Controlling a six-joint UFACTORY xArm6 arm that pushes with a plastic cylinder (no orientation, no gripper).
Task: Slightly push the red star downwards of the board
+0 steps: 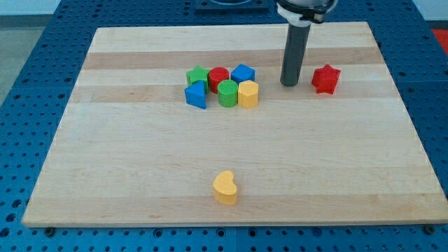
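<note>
Progress: the push does not appear to have started; my tip (289, 84) is not touching the red star (325, 79), and the star sits high on the board (140, 175), near the view's top right.
Remaining work: judged from this layout, the whole push is still to be done. The tip must first get to the star's upper side, then slide a short way toward the view's bottom.
Star position: right of the block cluster and well apart from it, with open board below it.
Tip position: just beside the star on its left, level with it, a narrow strip of bare board between them.
End effector state: a plain rod with no jaws, so nothing opens or closes; it rests on the board and presses on no block.
Nearby blocks: blue block (243, 73) and yellow block (248, 93) lie left of the tip, close but apart.
Far block: a yellow heart (225, 187) lies near the view's bottom, clear of the star's path.
</note>
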